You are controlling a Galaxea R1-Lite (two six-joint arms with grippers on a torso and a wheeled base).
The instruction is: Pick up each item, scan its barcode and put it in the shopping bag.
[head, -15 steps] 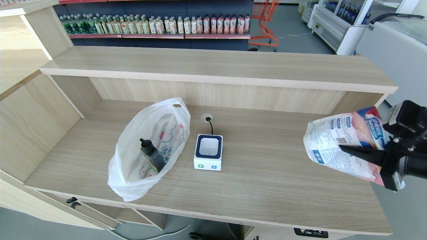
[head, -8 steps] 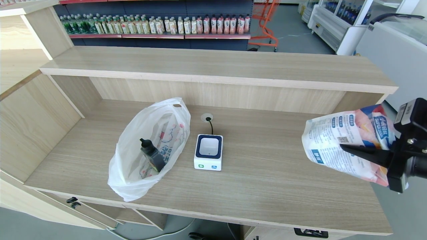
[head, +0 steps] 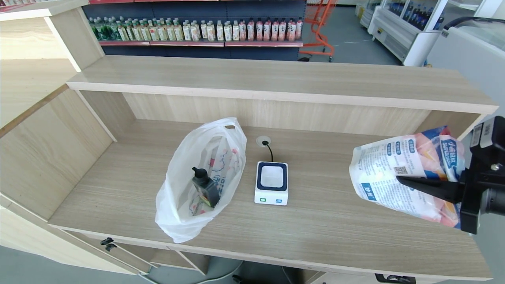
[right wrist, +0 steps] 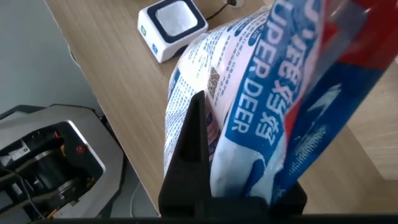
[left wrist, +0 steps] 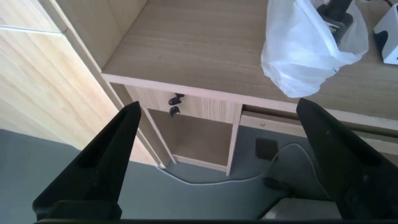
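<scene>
Closer to the scanner (head: 271, 182) than a second ago, the snack pouch (head: 402, 173) hangs over the tabletop's (head: 335, 221) right end, the right gripper's (head: 410, 183) jaws clamped on it; the head camera has shifted too. From the left wrist camera, the left gripper (left wrist: 217, 106) hangs well above and before the tabletop's front edge, jaws wide apart. A dark bottle (head: 205, 187) lies in the white shopping bag (head: 177, 213) just left of the scanner.

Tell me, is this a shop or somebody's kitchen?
A shop, most likely at its checkout counter. Rows of drink bottles fill the shelves behind, a barcode scanner sits on the wooden counter beside a shopping bag, and the right gripper holds a snack packet.
</scene>
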